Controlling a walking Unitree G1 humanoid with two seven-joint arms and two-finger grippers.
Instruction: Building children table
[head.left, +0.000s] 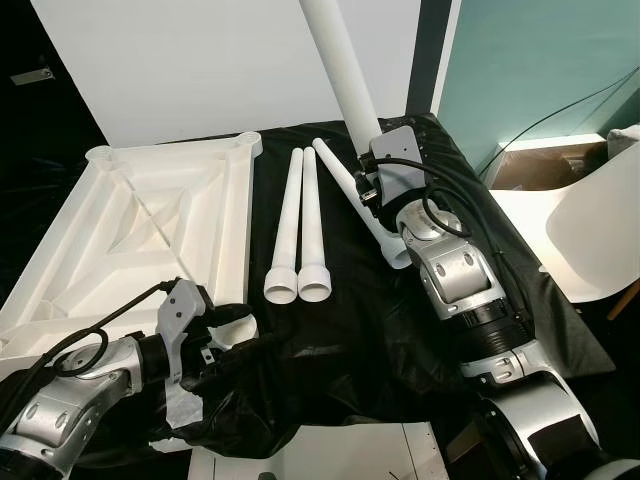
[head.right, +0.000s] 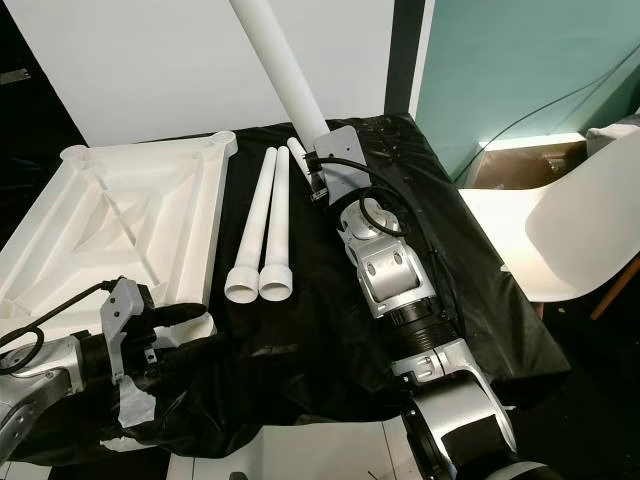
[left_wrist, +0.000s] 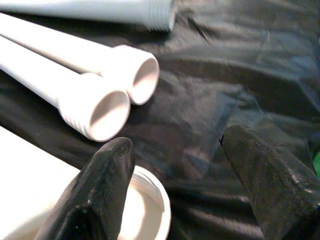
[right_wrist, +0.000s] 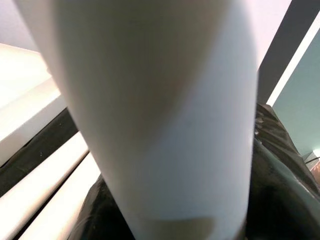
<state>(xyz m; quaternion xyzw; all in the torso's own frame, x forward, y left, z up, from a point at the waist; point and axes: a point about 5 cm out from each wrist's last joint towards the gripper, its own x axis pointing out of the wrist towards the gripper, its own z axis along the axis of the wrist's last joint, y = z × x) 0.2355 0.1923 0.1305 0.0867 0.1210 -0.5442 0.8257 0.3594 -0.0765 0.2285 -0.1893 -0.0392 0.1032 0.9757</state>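
The silver right arm reaches forward, its end effector (head.left: 367, 150) closed around a long white plastic tube leg (head.left: 338, 65) held upright and tilted. The silver left arm lies low and bent, its end effector (left_wrist: 177, 165) with black fingers (left_wrist: 107, 175) spread apart.

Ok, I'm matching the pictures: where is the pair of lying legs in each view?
Left eye: pair at centre, right of tabletop.
Right eye: pair left of centre.
Left wrist: open ends past left gripper.
Right wrist: pair behind held leg.
Shared landmark: black cloth.
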